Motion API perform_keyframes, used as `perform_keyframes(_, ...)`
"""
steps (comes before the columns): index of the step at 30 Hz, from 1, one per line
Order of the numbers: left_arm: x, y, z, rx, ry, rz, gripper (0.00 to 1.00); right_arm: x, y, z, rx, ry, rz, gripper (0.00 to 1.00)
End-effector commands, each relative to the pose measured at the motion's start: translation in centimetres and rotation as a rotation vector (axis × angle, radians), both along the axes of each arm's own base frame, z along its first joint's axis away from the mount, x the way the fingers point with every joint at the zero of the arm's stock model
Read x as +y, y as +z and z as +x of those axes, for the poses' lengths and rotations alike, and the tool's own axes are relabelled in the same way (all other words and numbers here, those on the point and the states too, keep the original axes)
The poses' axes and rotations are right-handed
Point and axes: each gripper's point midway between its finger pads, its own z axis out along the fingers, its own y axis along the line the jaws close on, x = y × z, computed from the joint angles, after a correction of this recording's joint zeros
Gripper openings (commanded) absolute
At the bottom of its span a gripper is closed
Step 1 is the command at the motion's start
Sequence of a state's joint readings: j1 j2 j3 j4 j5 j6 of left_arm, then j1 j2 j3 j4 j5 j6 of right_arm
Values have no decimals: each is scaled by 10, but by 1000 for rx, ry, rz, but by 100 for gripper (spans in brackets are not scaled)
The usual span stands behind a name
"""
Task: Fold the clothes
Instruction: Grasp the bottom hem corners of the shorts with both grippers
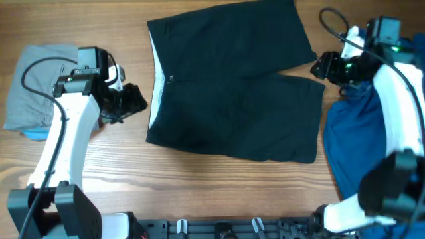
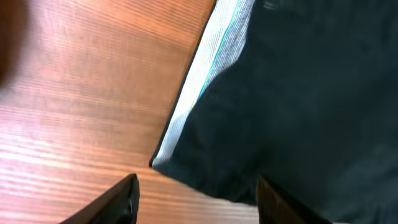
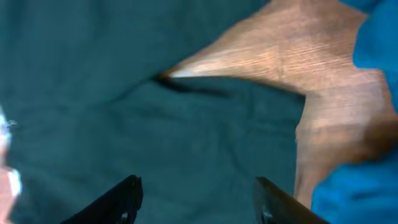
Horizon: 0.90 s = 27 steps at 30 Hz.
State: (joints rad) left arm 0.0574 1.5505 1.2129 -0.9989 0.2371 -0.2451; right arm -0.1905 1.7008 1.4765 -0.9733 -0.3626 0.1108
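Observation:
A pair of dark shorts lies spread flat in the middle of the table, its white-lined waistband at the left and the two legs to the right. My left gripper is open and empty just left of the waistband, which shows in the left wrist view. My right gripper is open and empty at the gap between the two legs; the right wrist view shows the dark fabric below its fingers.
A folded grey garment lies at the far left on something light blue. A blue garment is heaped at the right edge, under the right arm. Bare wooden table runs along the front.

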Motion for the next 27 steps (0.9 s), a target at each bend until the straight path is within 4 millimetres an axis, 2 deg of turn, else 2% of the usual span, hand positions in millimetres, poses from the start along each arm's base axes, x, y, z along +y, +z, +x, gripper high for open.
perform_keyframes(1, -24, -31, -42, 149, -69, -27, 59, 11, 27, -19, 21, -65, 72, 66)
perform_keyframes(4, -33, -63, -68, 238, -24, -33, 58, 15, 9, -51, 180, -108, 95, 66)
perform_keyframes(7, -30, -96, -88, 290, 89, -40, 59, 10, -18, -80, 317, -136, 51, 67)
perform_keyframes(9, -30, -111, -83, 238, 104, -46, 61, 12, -44, -100, 404, -151, 55, 67)
perform_keyframes(11, -27, -119, -66, 144, 105, -32, 61, 14, -68, -111, 437, -151, 61, 67)
perform_keyframes(14, -18, -127, -51, 46, 118, 14, 63, 16, -89, -122, 464, -155, 65, 67)
perform_keyframes(15, -18, -131, -54, 53, 118, 14, 62, 17, -93, -126, 475, -157, 67, 67)
perform_keyframes(16, -18, -134, -62, 78, 117, 17, 55, 18, -96, -131, 495, -167, 70, 67)
perform_keyframes(17, -18, -137, -70, 107, 117, 19, 41, 19, -99, -135, 511, -173, 73, 67)
perform_keyframes(18, -17, -141, -78, 131, 117, 22, 36, 20, -103, -140, 527, -174, 75, 68)
perform_keyframes(20, -17, -145, -88, 162, 117, 25, 34, 20, -113, -151, 563, -190, 72, 68)
perform_keyframes(21, -17, -145, -92, 178, 117, 26, 47, 18, -121, -158, 587, -226, 59, 68)
perform_keyframes(22, -17, -146, -95, 192, 116, 28, 66, 19, -128, -162, 594, -238, 61, 69)
perform_keyframes(24, -16, -146, -101, 216, 116, 30, 81, 21, -140, -171, 614, -268, 66, 72)
perform_keyframes(25, -18, -146, -102, 221, 115, 22, 85, 21, -143, -174, 622, -279, 65, 72)
perform_keyframes(26, -18, -146, -103, 222, 114, 19, 84, 20, -146, -175, 623, -285, 62, 72)
perform_keyframes(27, -18, -146, -102, 220, 114, 19, 64, 17, -147, -177, 631, -309, 45, 72)
